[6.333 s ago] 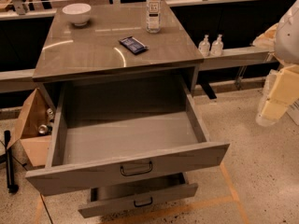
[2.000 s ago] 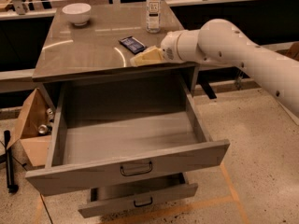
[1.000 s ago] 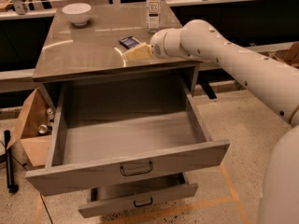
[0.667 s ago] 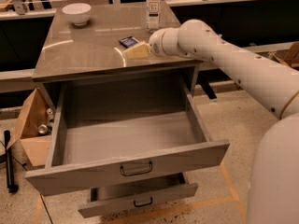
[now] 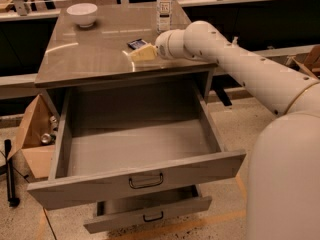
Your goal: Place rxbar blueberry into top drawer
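Gripper: the pale yellowish gripper is low over the near right part of the grey tabletop, pointing left, just at the near edge of the rxbar blueberry.
Grip: whether it is spread or pressed together cannot be told. Whether it touches the bar cannot be told either.
Arm: the white arm reaches in from the right, crossing over the table's right edge. Its wide rounded body fills the near right corner of the view.
Rxbar blueberry: a small dark navy bar lying flat on the tabletop, to the far side of the gripper's tip and partly covered by it. It is on the table, not in the drawer.
Top drawer: the wide, deep grey top drawer is pulled well out toward the near side, below the tabletop. Its inside shows only bare grey floor and walls.
Handle: a dark bar handle sits in the middle of the front panel.
Lower drawer: a shallower grey drawer sticks out a little beneath, with its own small dark handle.
White bowl: a white bowl stands at the far left of the tabletop, well apart from the bar.
Clear bottle: a clear bottle stands upright near the right edge, just beyond the bar.
Cardboard box: an open cardboard box sits on the floor to the left of the table.
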Robot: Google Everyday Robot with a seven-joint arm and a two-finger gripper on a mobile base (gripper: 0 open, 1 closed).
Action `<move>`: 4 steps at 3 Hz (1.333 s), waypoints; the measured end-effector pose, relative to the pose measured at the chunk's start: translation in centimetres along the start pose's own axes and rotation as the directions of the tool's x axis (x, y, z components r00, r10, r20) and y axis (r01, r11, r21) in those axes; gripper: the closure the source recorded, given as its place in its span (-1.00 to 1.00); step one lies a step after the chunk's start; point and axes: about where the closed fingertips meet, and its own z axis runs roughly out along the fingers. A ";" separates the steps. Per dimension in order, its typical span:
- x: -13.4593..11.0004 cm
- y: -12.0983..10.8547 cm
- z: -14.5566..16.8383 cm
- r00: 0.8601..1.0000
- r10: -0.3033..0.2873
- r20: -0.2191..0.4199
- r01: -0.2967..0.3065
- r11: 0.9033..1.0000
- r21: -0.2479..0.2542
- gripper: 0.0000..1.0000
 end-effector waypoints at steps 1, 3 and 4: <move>0.2 -0.2 1.2 1.000 0.010 -0.006 -0.010 1.000 -0.010 -0.79; 0.4 -0.3 2.5 1.000 0.015 -0.007 -0.015 0.999 -0.030 0.06; 0.7 -0.4 2.4 1.000 0.018 -0.013 -0.018 0.999 -0.036 0.51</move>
